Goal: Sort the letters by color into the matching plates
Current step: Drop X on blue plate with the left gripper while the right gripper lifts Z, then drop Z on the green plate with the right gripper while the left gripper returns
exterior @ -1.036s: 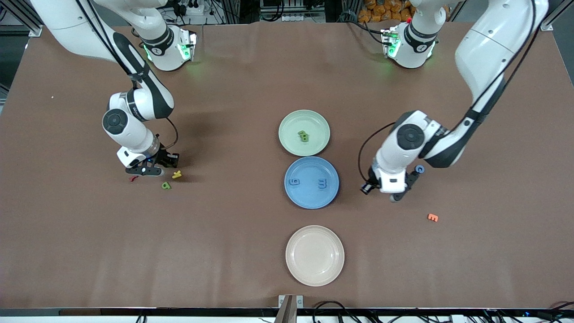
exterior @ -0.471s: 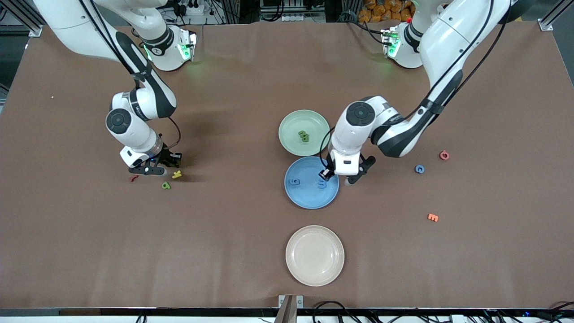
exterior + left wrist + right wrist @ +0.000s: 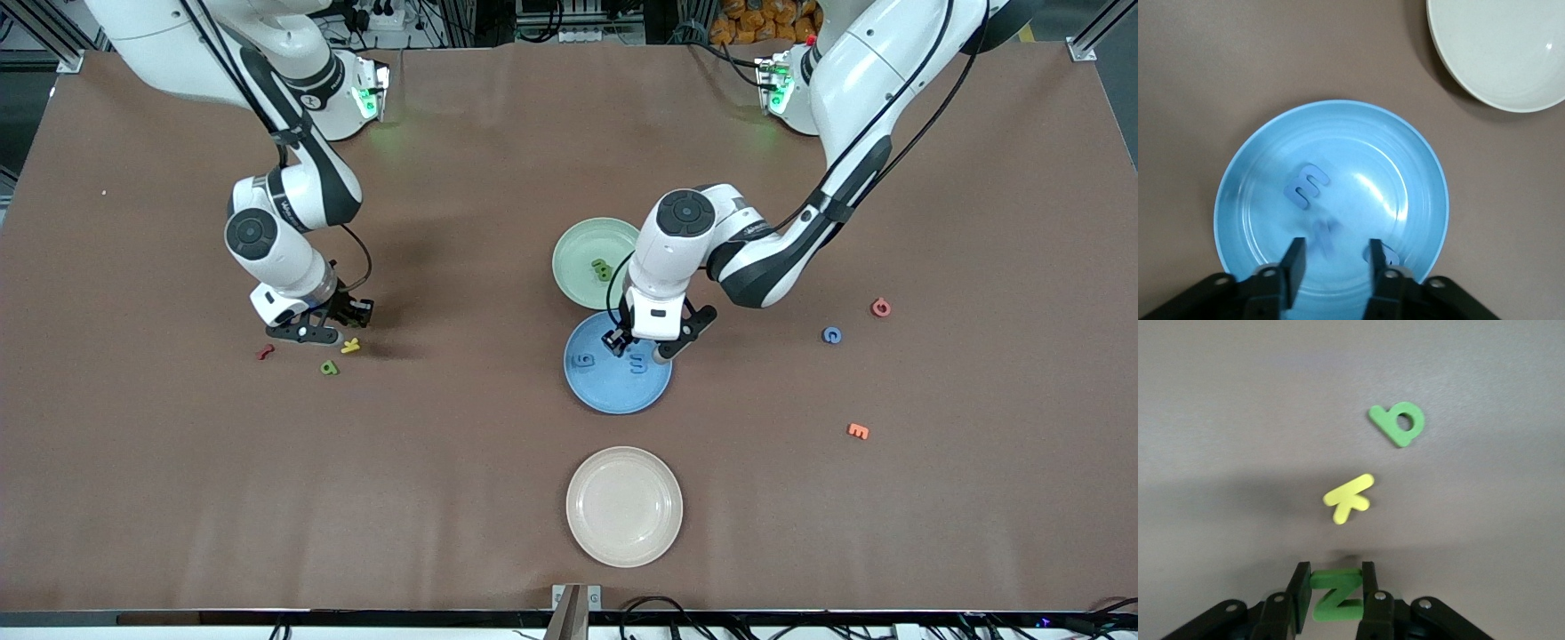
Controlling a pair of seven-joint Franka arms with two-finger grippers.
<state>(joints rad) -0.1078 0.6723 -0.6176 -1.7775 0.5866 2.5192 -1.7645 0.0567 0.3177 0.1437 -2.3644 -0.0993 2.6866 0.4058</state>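
Front view showed the left gripper (image 3: 646,345) hanging low over the blue plate (image 3: 597,388), which sat midway along the table with the pale green plate (image 3: 578,258) touching its farther rim and a cream plate (image 3: 624,507) nearer the front edge. In the left wrist view the jaws stood apart, and a small blue letter (image 3: 1323,238), blurred, lay loose between the fingertips (image 3: 1297,259) over the plate's floor; whether it rested on the plate could not be told. Another blue letter, an "m" (image 3: 1306,185), lay flat in the plate, and a blue "6" (image 3: 583,360) lay in the same plate toward the right arm's end. Green letters (image 3: 603,268) lay together in the pale green plate.

Toward the right arm's end of the table, the right gripper (image 3: 313,331) hung just above the brown surface. The right wrist view showed its jaws clamped on a green "Z" (image 3: 1336,598). Below it lay a yellow letter (image 3: 1348,497) and, nearer the front edge, a green "b" (image 3: 1398,423), with a red piece (image 3: 265,352) close by.

Toward the left arm's end, a blue "c" (image 3: 831,335) and a red letter (image 3: 880,308) lay near each other, and an orange letter (image 3: 858,431) lay nearer the front edge.
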